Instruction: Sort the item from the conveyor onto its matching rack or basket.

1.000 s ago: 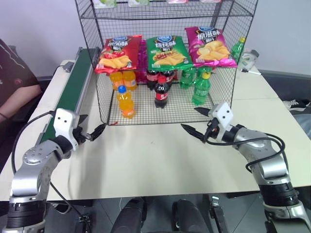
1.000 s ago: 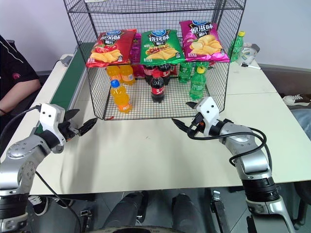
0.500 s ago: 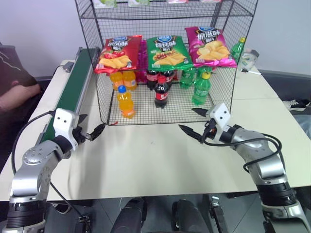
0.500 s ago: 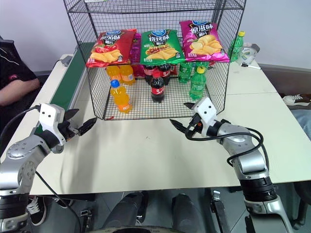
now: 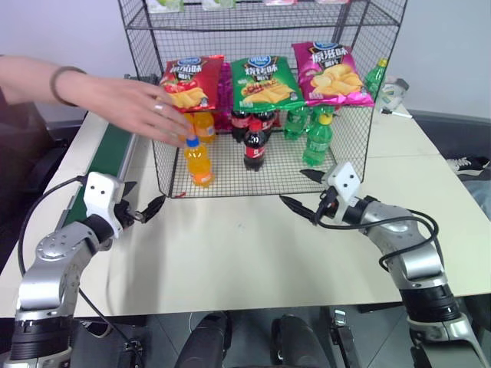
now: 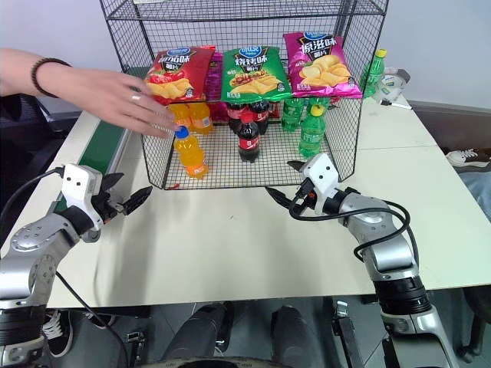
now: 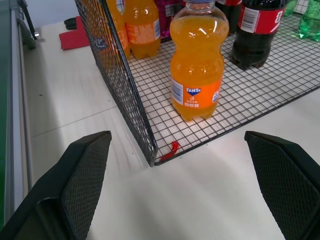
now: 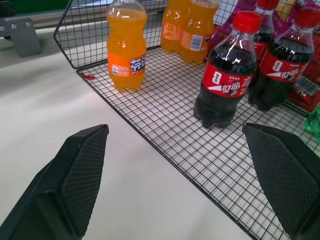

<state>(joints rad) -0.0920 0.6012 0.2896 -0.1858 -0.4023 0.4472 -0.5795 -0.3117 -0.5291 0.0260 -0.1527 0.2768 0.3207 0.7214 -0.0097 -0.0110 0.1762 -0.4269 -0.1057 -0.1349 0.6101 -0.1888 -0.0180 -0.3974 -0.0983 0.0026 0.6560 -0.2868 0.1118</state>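
The item, a small orange soda bottle (image 5: 199,162) with a blue cap, stands upright at the front left of the black wire rack (image 5: 360,115), on its bottom shelf. A person's hand (image 5: 146,107) reaches in from the left, fingertips at the bottle's cap. The dark green conveyor (image 5: 115,146) runs along the table's left side with nothing on the part I see. My left gripper (image 5: 143,196) hovers open and empty beside the rack's front left corner. My right gripper (image 5: 293,186) is open and empty just in front of the rack, right of centre.
Inside the rack stand two more orange bottles (image 5: 196,125), cola bottles (image 5: 255,146) and green bottles (image 5: 317,142), under red, green and pink crisp bags (image 5: 265,80). A green bottle (image 5: 375,75) sits behind the rack on the right. White tabletop (image 5: 230,245) lies between my grippers.
A person's arm has swung in from the left, over the conveyor, to the orange bottle's cap. Both my grippers have stayed where they were, open.
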